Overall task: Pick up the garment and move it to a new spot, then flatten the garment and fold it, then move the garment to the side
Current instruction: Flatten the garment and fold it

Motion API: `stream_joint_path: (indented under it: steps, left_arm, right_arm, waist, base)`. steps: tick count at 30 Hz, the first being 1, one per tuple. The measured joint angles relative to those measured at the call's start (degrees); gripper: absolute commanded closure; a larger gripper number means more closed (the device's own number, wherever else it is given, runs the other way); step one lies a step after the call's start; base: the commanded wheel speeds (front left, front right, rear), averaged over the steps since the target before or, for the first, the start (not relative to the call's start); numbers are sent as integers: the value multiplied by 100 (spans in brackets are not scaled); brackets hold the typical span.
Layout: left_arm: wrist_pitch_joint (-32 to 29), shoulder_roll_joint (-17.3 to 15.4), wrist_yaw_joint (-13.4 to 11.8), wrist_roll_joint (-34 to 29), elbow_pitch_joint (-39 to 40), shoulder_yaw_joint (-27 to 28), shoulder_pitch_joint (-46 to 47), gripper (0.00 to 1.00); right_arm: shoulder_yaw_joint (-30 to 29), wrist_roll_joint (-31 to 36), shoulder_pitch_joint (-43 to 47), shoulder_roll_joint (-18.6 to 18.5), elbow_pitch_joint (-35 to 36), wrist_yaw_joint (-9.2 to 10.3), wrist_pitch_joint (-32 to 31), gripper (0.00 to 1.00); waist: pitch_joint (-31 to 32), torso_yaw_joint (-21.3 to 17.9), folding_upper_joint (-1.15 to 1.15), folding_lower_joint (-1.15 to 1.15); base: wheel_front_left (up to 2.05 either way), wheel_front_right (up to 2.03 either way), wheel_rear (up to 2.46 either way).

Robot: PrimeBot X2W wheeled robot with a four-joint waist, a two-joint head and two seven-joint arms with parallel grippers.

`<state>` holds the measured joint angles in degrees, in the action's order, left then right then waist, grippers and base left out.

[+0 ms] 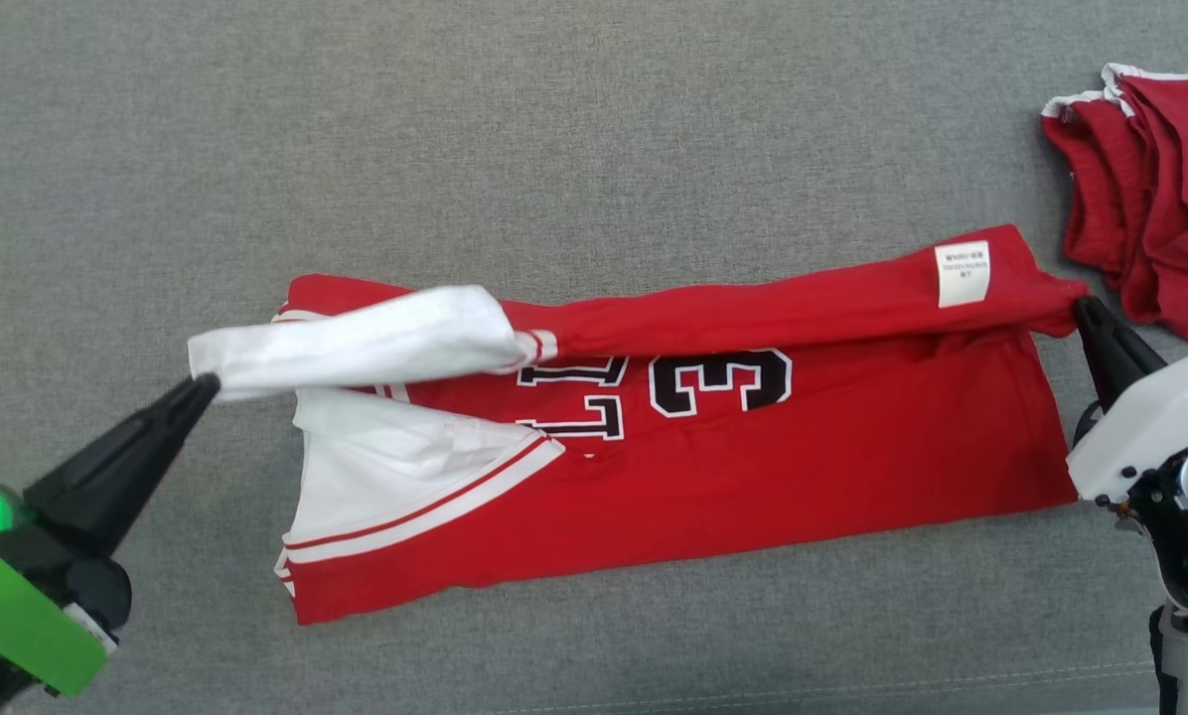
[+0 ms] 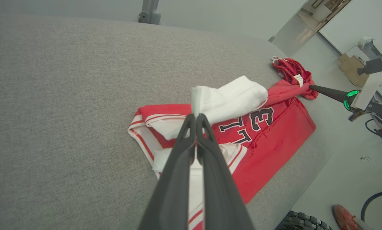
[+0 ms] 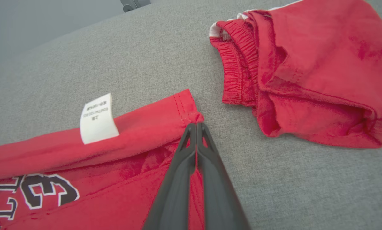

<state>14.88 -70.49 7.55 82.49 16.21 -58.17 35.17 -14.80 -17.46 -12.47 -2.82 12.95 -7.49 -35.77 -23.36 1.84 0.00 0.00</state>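
You: left fingers (image 1: pixel 198 388) clamped on the shirt (image 1: pixel 753 467) at its white sleeve (image 1: pixel 356 343) | right fingers (image 1: pixel 1085 312) pinching its opposite end | shorts (image 1: pixel 1160 199) nearby on tabletop (image 1: pixel 554 129)

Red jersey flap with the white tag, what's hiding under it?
Under the flap, the jersey's red front shows, with parts of black numbers. The rest of the numbers and whatever lies further beneath are covered, so those can't be seen.
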Motion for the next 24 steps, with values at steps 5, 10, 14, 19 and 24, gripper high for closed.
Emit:
stream_joint_path:
  steps: [5,10,14,19,24]
  left_arm:
    - [0,189,0,-104,119,369,-918,100]
    - [0,527,0,-403,-1,693,-1513,100]
    - [7,958,-1,-699,-279,880,-1775,100]
    - [5,1414,0,-1143,-739,950,-2053,47]
    - [7,1866,0,-1421,-1126,1629,-2382,0]
  right_arm:
    - [-135,-114,406,0,101,-1,-46,100]
    - [-105,-198,639,0,42,-1,15,100]
    - [13,-242,685,1,-235,0,166,98]
    - [-5,-244,681,0,-492,0,448,0]
    - [-27,-254,679,0,-377,0,755,0]
  waist:
    - [80,65,0,0]
    - [98,84,0,0]
    - [113,81,0,0]
    - [206,58,0,0]
    - [393,54,0,0]
  base:
    - [0,0,0]
    - [0,0,0]
    - [0,0,0]
    - [0,0,0]
    - [0,0,0]
